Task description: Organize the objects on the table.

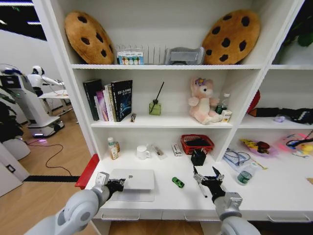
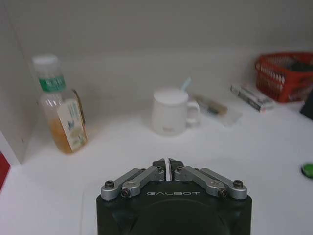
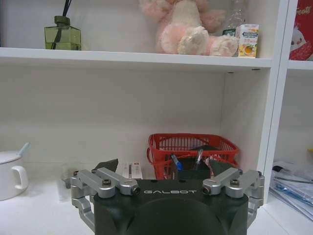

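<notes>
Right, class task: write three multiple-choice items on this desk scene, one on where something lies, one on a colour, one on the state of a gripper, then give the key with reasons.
1. Where does the tiny green-and-black gadget lie?
A. inside the basket
B. on the table between the laptop and the right gripper
C. on the shelf beside the plush bear

2. What colour is the basket at the back of the table?
A. red
B. blue
C. yellow

3. How do the left gripper's fingers stand?
A. spread wide
B. shut on a mug
C. shut, tips together

Key: 1 B, the gadget sits on the table between the laptop and the right gripper. 2 A, the basket is red. 3 C, the left gripper shows its tips meeting with nothing between them, while the right gripper stands open.
</notes>
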Robot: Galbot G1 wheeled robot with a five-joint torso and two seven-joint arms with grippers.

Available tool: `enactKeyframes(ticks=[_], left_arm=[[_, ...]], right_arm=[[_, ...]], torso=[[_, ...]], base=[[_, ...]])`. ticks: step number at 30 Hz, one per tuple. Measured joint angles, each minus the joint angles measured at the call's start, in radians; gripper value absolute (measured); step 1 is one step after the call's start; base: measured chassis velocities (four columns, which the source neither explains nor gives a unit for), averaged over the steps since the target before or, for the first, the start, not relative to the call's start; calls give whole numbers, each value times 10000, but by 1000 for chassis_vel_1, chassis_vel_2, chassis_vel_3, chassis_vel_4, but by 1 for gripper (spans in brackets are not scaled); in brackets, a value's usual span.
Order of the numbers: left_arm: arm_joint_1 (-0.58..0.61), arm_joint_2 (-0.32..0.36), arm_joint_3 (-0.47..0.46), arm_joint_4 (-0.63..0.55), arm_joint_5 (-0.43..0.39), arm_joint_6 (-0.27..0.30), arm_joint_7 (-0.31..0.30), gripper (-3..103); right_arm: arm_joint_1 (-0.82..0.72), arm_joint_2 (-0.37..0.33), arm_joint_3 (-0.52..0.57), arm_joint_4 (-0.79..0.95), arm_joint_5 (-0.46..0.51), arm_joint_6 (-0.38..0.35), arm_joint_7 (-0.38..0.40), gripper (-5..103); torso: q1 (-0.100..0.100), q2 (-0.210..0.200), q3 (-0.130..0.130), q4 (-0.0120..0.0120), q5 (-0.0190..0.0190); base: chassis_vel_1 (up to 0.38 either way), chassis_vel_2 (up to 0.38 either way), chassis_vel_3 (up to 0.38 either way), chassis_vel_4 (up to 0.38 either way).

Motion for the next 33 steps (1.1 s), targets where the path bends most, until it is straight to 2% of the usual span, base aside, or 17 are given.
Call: enactKeyframes(ticks=[1, 3, 7, 9, 10, 11, 13, 15, 18, 21, 22, 23, 24, 26, 27, 28, 33], left_arm=[[0, 0, 0, 0, 0, 0, 0, 2], [-162, -415, -1141, 447, 718, -1097, 368, 13], [134, -669, -1760, 608, 1277, -1697, 302, 24], [1119, -1449, -3008, 1090, 3043, -3610, 670, 34], [1119, -1449, -3008, 1090, 3043, -3610, 670, 34], [1590, -1856, -3550, 1273, 3816, -4260, 1064, 40], [1808, -2043, -3779, 1307, 4130, -4525, 1303, 45], [2510, -2649, -4107, 1165, 4944, -5157, 1731, 61], [2923, -2962, -4307, 871, 5216, -5207, 1827, 67], [3804, -3398, -4780, 102, 5635, -5110, 2441, 78], [4146, -3513, -4938, -104, 5763, -5135, 2880, 83], [4744, -3688, -5146, -314, 5948, -5318, 3785, 89], [4744, -3688, -5146, -314, 5948, -5318, 3785, 89], [5471, -3860, -5461, -369, 6088, -5594, 5012, 97], [5471, -3860, -5461, -369, 6088, -5594, 5012, 97], [5764, -3882, -5573, -371, 6089, -5673, 5490, 99], [5941, -3849, -5623, -325, 5928, -5697, 5663, 100]], right_arm=[[0, 0, 0, 0, 0, 0, 0, 100], [-173, 54, 71, 55, -50, 68, 6, 100], [-242, 137, 68, 76, -147, 101, 17, 100], [-313, 253, -17, 142, -286, 138, 52, 100], [-313, 253, -17, 142, -286, 138, 52, 100], [-310, 256, -22, 188, -290, 136, 65, 100], [-305, 232, -21, 216, -283, 127, 69, 100], [-306, 41, 155, 344, -163, 83, 116, 100], [-416, -44, 301, 472, -61, 77, 191, 100], [-620, -78, 486, 670, 64, 81, 239, 100], [-668, -75, 510, 706, 80, 92, 243, 100], [-720, -57, 511, 753, 84, 116, 246, 100], [-720, -57, 511, 753, 84, 116, 246, 100], [-766, -18, 462, 821, 59, 127, 246, 100], [-766, -18, 462, 821, 59, 127, 246, 100], [-798, 7, 438, 860, 35, 128, 246, 100], [-924, 126, 436, 947, -96, 156, 241, 100]], torso=[[0, 0, 0, 0, 0], [1, -1, 1, -4, 2], [2, 0, 2, 1, 3], [2, 0, 1, 6, 0], [2, 0, 1, 6, 0], [1, -1, 1, 9, -4], [1, -1, 1, 11, -5], [1, 0, 1, 7, -1], [1, -1, 1, 2, 1], [1, -1, 1, 3, 2], [1, 0, 1, 4, 3], [0, 0, 0, 4, 3], [0, 0, 0, 4, 3], [0, 0, 0, 5, 2], [0, 0, 0, 5, 2], [1, 0, 0, 7, 3], [0, 0, 0, 1, 0]], base=[[0, 0, 0, 0], [0, 0, 0, 0], [0, 0, 0, 0], [0, 0, 0, 0], [0, 0, 0, 0], [0, 0, 0, 0], [0, 0, 0, 0], [0, 0, 0, 0], [0, 0, 0, 0], [0, 0, 0, 0], [0, 0, 0, 0], [0, 0, 0, 0], [0, 0, 0, 0], [0, 0, 0, 0], [0, 0, 0, 0], [0, 0, 0, 0], [0, 0, 0, 0]])
